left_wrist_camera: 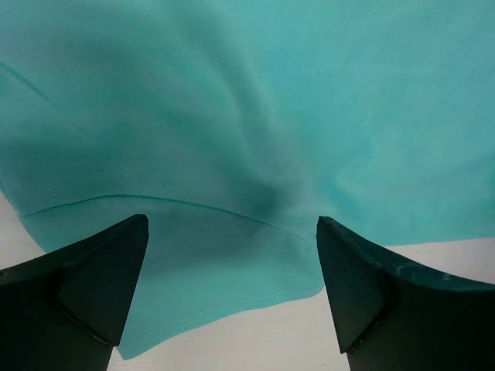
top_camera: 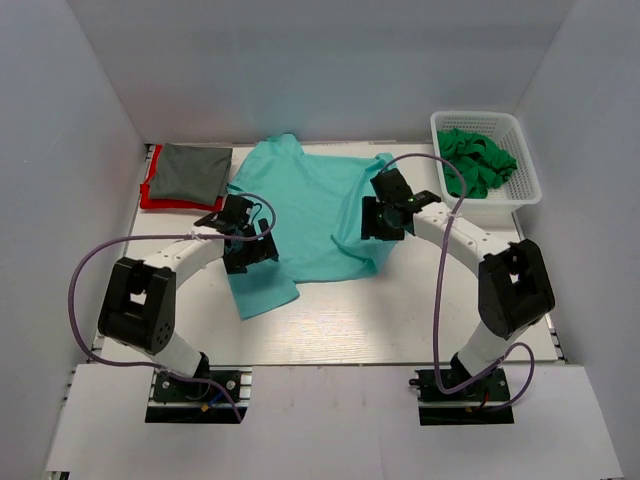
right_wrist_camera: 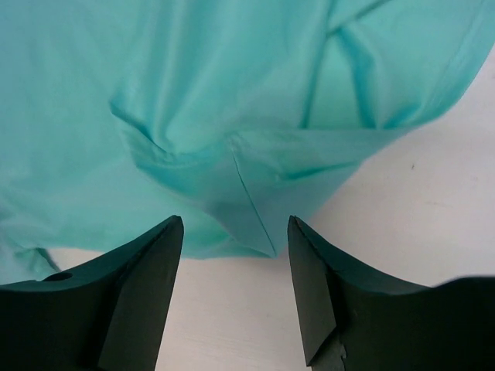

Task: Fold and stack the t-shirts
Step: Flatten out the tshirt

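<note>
Teal t-shirt (top_camera: pixel 320 215) lies spread mid-way across tabletop (top_camera: pixel 400 330), rumpled. Left gripper (left_wrist_camera: pixel 232 228) wide over sleeve, right gripper (right_wrist_camera: pixel 236 224) parted; both empty. Risk: pinching bunched right-edge layers, giving a skewed fold.

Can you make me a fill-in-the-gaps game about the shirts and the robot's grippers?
1. The big shirt spread out in the middle is light ____.
2. The bunched-up shirt in the white basket is ____.
3. The folded grey shirt lies on ____ of the red shirt.
4. The left gripper and the right gripper both have their jaws ____.
Missing words: teal, green, top, open.
</note>
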`<state>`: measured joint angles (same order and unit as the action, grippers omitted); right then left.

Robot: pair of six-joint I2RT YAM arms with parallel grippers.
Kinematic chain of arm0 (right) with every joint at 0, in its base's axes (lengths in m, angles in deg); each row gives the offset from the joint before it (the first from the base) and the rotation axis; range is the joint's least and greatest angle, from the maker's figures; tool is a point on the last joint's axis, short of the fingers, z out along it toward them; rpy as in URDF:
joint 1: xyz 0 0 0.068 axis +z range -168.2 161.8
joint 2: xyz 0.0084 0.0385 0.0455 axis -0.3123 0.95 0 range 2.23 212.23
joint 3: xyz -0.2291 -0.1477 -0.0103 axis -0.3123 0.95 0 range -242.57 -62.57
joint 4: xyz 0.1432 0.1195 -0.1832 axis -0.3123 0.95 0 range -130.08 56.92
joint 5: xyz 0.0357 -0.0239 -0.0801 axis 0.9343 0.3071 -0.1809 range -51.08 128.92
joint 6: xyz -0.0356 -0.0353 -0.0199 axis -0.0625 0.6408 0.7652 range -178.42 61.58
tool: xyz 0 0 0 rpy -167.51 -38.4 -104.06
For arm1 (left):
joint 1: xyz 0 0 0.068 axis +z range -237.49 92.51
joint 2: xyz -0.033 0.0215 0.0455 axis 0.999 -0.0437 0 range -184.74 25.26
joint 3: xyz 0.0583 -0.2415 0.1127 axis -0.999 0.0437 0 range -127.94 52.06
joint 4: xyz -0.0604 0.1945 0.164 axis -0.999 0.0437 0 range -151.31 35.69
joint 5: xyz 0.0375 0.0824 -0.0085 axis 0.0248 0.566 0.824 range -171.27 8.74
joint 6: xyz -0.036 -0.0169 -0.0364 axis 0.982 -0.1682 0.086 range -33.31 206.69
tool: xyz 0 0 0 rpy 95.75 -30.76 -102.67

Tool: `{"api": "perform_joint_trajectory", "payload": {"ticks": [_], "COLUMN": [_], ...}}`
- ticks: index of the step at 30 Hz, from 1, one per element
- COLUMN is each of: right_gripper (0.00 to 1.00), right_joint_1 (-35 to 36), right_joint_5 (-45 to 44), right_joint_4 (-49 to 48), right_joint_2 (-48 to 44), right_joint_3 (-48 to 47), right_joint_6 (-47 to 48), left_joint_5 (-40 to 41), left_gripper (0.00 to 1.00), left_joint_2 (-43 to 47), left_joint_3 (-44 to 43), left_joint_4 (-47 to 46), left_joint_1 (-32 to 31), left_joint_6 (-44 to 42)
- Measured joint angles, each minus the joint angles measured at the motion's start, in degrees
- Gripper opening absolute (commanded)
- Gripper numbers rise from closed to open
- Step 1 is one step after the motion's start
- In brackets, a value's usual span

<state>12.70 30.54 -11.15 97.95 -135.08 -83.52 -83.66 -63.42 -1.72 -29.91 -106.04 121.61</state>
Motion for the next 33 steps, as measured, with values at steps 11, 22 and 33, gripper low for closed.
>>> {"api": "perform_joint_trajectory", "payload": {"ticks": [11, 22, 33], "right_gripper": [0.48, 0.00, 0.01], "right_joint_1": [-0.6, -3.1, -6.1], "right_joint_5": [4.3, 3.5, 0.3], "right_joint_4": [1.0, -2.1, -1.8], "right_joint_2": [4.0, 4.3, -4.8], "right_joint_3": [3.1, 5.1, 14.7], "right_joint_6": [0.0, -1.4, -4.5], "left_joint_5": [-0.2, -0.1, 0.9], "left_gripper": [1.00, 1.00, 1.00], "left_joint_2": [-2.1, -2.1, -3.4], "left_joint_3": [0.0, 0.4, 0.9], "left_joint_4": [-0.3, -0.6, -0.5], "left_joint_1": [0.0, 0.0, 0.0], "left_joint_6": [-0.6, -0.7, -0.6]}}
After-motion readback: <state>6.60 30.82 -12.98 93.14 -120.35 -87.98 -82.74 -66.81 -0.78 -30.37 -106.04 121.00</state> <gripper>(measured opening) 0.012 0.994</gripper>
